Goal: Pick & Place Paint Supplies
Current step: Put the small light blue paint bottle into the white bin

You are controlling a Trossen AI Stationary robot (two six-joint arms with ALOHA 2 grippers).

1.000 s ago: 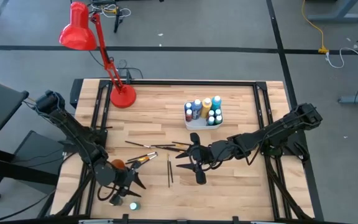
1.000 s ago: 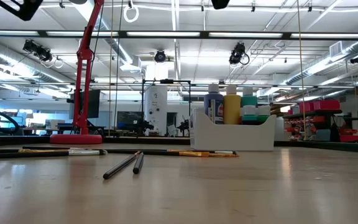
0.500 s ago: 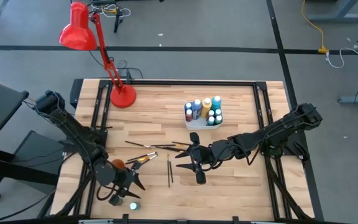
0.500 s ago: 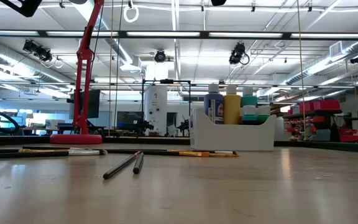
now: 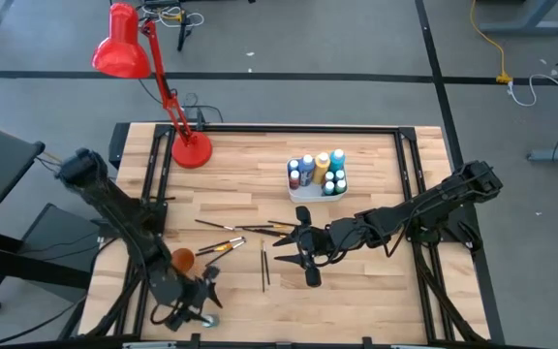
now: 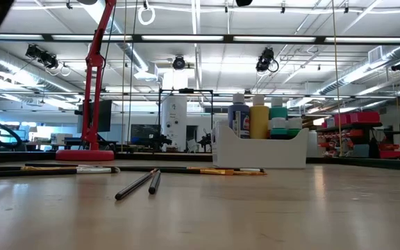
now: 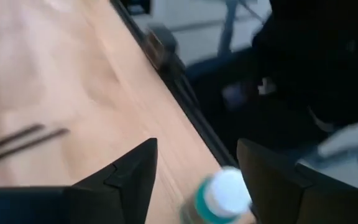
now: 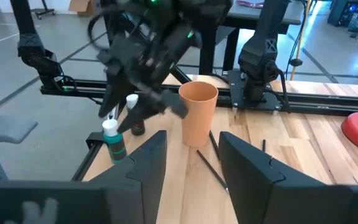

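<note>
A teal paint bottle with a white cap (image 7: 219, 198) (image 8: 112, 142) stands upright near the table's near left corner. My left gripper (image 5: 200, 306) (image 7: 197, 147) is open above it, one finger on each side of the cap, with no touch showing. My right gripper (image 5: 303, 254) (image 8: 192, 135) is open over the table's middle and holds nothing. Thin dark brushes (image 5: 245, 229) (image 6: 136, 185) lie flat on the wood. The white tray (image 5: 303, 192) (image 6: 259, 154) holds several upright bottles (image 5: 318, 170).
An orange cup (image 5: 182, 257) (image 8: 197, 121) stands beside the left arm, with brushes next to it. A red desk lamp (image 5: 190, 150) stands at the far left. Black rails (image 5: 424, 242) frame the tabletop. Bare wood lies between the tray and the right rail.
My left gripper has moved toward the table's near edge and down, coming over the teal bottle. The bottle, the brushes and the right arm have stayed where they were.
</note>
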